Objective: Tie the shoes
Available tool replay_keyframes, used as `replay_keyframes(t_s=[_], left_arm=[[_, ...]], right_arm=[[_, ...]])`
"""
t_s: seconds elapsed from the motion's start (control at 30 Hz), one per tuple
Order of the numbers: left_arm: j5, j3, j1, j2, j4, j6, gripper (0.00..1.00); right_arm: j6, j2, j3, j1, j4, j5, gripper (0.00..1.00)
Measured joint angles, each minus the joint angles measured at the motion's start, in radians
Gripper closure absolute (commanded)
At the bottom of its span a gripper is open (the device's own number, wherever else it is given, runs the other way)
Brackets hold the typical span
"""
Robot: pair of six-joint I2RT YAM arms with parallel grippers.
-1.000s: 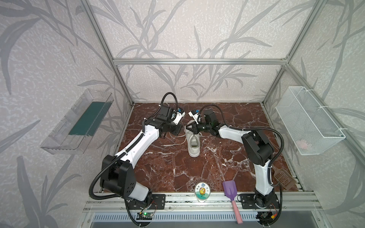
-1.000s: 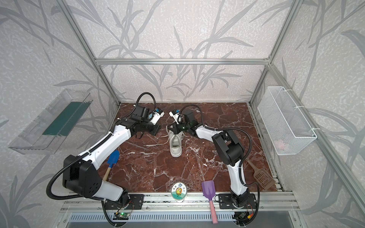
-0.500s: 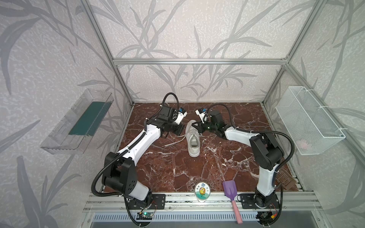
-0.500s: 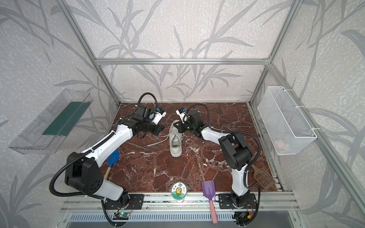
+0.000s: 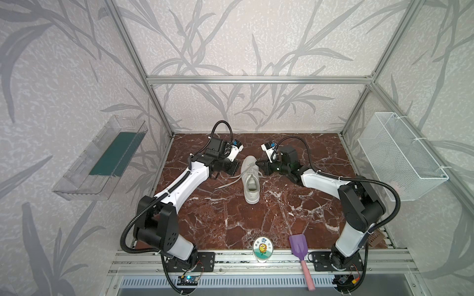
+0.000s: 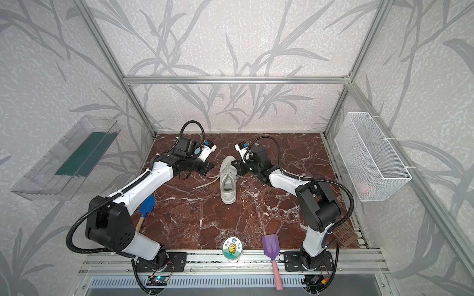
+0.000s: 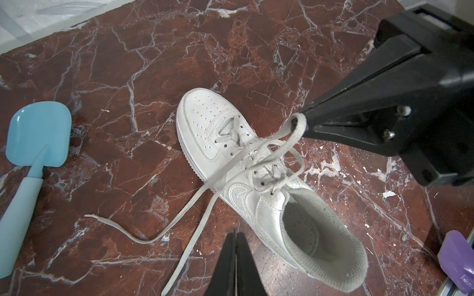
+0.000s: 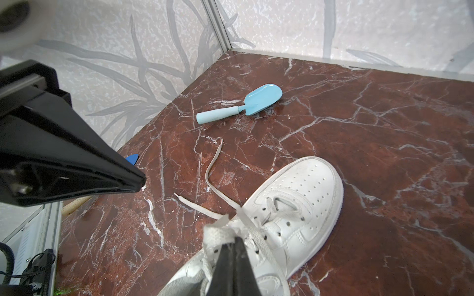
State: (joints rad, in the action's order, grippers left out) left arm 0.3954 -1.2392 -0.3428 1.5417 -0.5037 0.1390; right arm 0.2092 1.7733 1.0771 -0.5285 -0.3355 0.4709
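On the marble table [image 5: 230, 217] lies a shoe [image 5: 251, 179]; the right gripper [image 7: 303, 119] clamps its lace [image 7: 297, 132]; the left gripper [image 7: 234, 233] has fingers together, empty.

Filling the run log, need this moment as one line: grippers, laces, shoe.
left gripper: shut, empty | right gripper: shut on lace loop | sneaker: upright, no bow yet | lace ends: loose on table

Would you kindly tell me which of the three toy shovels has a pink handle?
The purple shovel, lying at the front. The dark blue shovel has a pale, wood-coloured handle, and the light blue shovel is one colour throughout.
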Motion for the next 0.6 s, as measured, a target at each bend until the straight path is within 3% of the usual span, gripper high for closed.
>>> replay_keyframes(t_s=[0.47, 0.6], left_arm=[[0.072, 0.006, 0.0, 0.123, 0.042, 0.008, 0.7], [0.093, 0.006, 0.009, 0.175, 0.054, -0.003, 0.69]], right_arm=[[-0.025, -0.002, -0.013, 0.026, 0.05, -0.019, 1.0], [-0.029, -0.002, 0.003, 0.027, 0.074, -0.017, 1.0]])
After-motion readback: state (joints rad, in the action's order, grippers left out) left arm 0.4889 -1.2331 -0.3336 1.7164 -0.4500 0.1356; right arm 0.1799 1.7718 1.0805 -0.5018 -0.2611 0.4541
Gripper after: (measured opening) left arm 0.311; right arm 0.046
